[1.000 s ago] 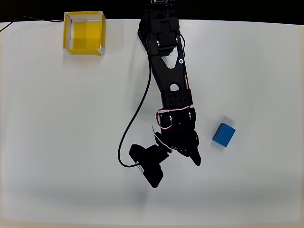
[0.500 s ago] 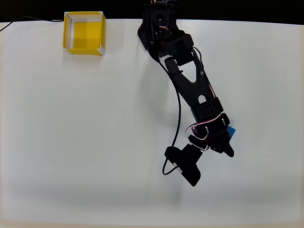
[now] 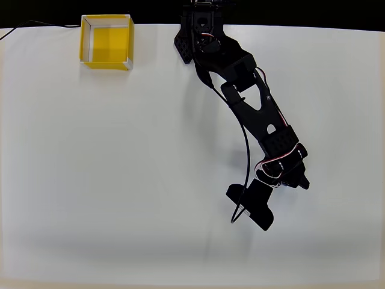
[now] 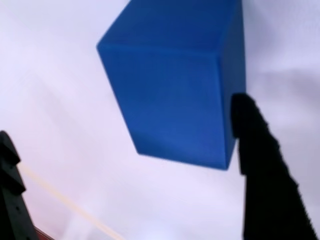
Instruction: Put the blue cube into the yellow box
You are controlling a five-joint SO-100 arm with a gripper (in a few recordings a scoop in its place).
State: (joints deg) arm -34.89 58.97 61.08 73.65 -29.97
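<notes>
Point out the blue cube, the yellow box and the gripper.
blue cube (image 4: pixel 175 100), wrist view, on its large front face.
yellow box (image 3: pixel 107 44), overhead view, on its bare yellow floor.
gripper (image 4: pixel 125 190), wrist view, midway between the two black fingertips, one finger beside the cube.

Between the arm and the yellow box (image 3: pixel 106 41) at the far left corner, the white tabletop (image 3: pixel 108 168) lies bare, a wide open lane. In the wrist view, the blue cube (image 4: pixel 177 82) sits between the spread jaws, touching the right finger (image 4: pixel 262 165).
</notes>
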